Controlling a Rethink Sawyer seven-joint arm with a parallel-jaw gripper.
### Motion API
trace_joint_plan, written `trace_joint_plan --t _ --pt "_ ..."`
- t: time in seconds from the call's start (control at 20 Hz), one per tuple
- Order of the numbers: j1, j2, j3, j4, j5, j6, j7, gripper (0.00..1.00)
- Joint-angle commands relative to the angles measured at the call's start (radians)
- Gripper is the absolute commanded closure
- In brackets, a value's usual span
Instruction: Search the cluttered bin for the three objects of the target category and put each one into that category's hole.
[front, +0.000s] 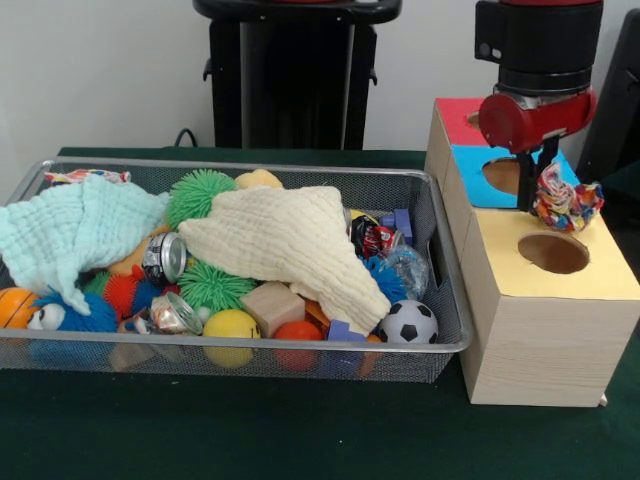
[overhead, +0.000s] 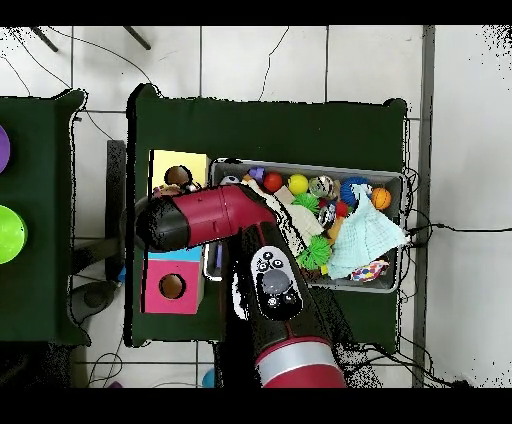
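The end effector (front: 545, 190) is hanging closed on a multicoloured knotted rope toy (front: 566, 203), which is dangling just above the round hole (front: 553, 253) in the yellow section of the wooden box (front: 540, 340). Another knotted rope toy (front: 85, 176) is lying at the far left corner of the wire mesh bin (front: 440, 290), beside a mint cloth (front: 75, 230). A cream cloth (front: 290, 240) is draping over the toys on the dark green surface (front: 300, 430).

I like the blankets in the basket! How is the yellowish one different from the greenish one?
The cream cloth lies in the middle of the bin, draped over toys; the mint cloth lies at the left end in the front view. The cream one points toward the soccer ball; the mint one hangs toward the blue fuzzy toy. Both look crinkly and soft.
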Motion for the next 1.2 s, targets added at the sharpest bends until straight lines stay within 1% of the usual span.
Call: trace_joint_plan --t 0.05,0.2,0.6,0.95,1.2 --pt "-0.012 0.041 -0.012 -0.005 0.010 -0.121 0.196 1.00" --pt "-0.006 0.042 -0.021 -0.005 0.012 -0.131 0.196 1.00" --pt "0.016 0.049 -0.060 -0.023 0.006 -0.105 0.178 1.00" --pt "0.059 0.064 -0.112 -0.046 -0.002 -0.027 0.163 1.00" --pt "0.078 0.069 -0.131 -0.046 0.001 -0.062 0.175 1.00"
